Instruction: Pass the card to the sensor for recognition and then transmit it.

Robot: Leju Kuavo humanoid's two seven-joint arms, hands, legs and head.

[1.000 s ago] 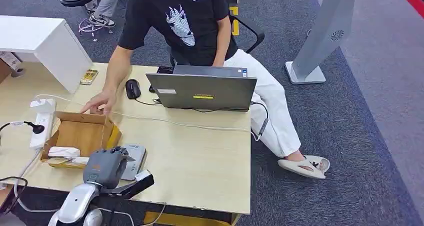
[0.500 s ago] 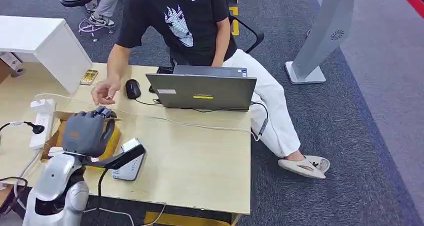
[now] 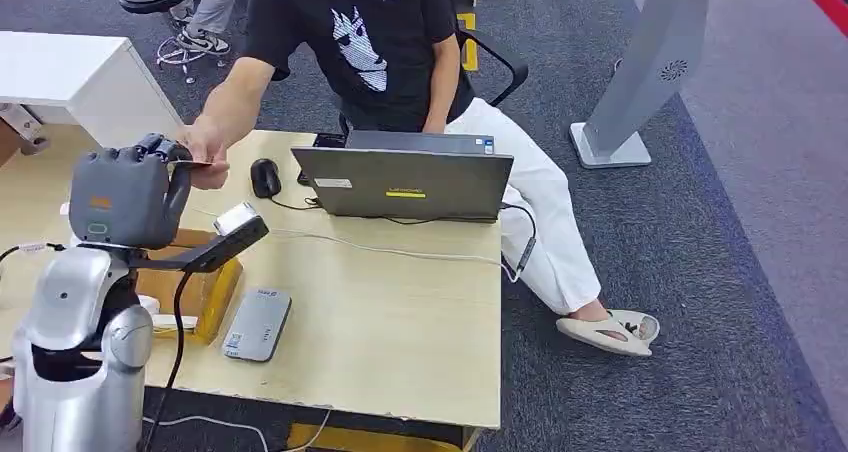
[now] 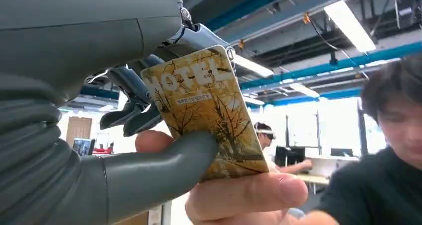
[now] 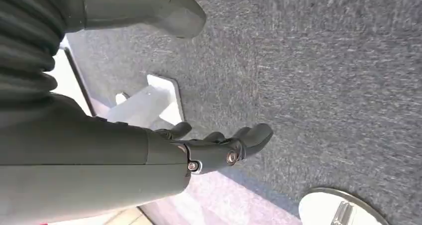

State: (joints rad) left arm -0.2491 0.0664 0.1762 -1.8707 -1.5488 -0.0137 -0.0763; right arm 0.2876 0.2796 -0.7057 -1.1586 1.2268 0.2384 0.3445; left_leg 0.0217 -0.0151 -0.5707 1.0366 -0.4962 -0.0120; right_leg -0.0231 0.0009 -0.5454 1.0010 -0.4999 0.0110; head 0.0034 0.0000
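Since lifting off sensor [image 3: 258, 323], card [image 4: 206, 113] meets person's hand [image 3: 205, 155]

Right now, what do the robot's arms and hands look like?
The left arm is shiny silver and rounded, with a black cable running beside it. The left hand has a boxy grey back with a small orange mark, a ribbed grey cover and a thick grey thumb. The right hand is grey with darker fingers.
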